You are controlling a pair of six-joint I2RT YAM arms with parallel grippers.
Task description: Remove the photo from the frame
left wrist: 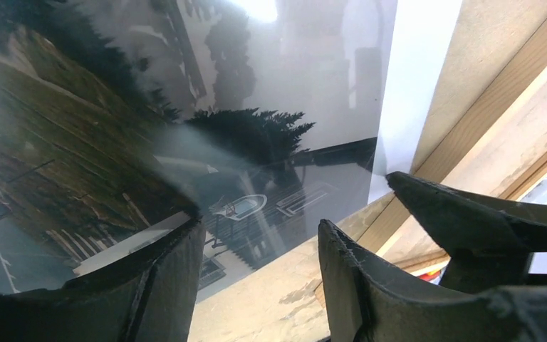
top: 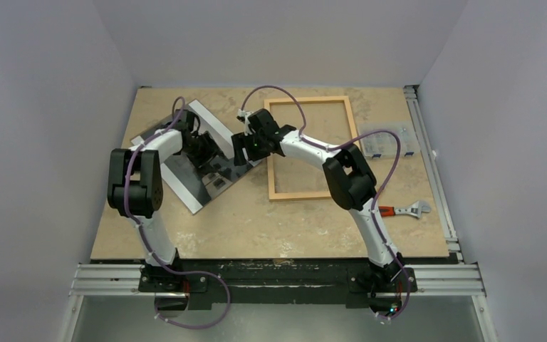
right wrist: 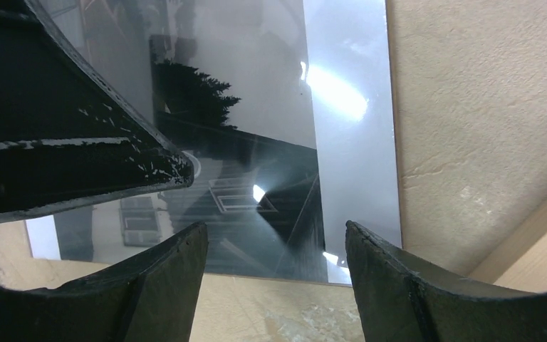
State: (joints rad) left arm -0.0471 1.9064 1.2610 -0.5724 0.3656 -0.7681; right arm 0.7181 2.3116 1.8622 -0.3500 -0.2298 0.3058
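Lying flat on the table [top: 256,228], the photo [top: 210,182] sat just left of the frame [top: 306,100], outside its rails, and the frame's opening showed only bare tabletop. The sheet was turned at an angle to the frame, so that one corner pointed at the frame's left rail. That corner came just beside the rail, and whether it touched could not be told. From overhead its longer run seemed to go from far-left to near-right, though the arms covered too much of it to be sure. The left gripper [left wrist: 260,242] hung over the middle of the print with its jaws spread and nothing between them. The right gripper [right wrist: 274,239] hung over the corner nearest the frame, jaws likewise spread and empty, its fingers straddling the photo's near edge beside the white band. So the photo lay directly below both sets of jaws, not off to one side, and the left arm was the nearer to its centre. By that lie the removal looked done. Any further lift would have to start at an edge, since a thin flat sheet offers open jaws nothing from above, and the right arm looked better placed for that.
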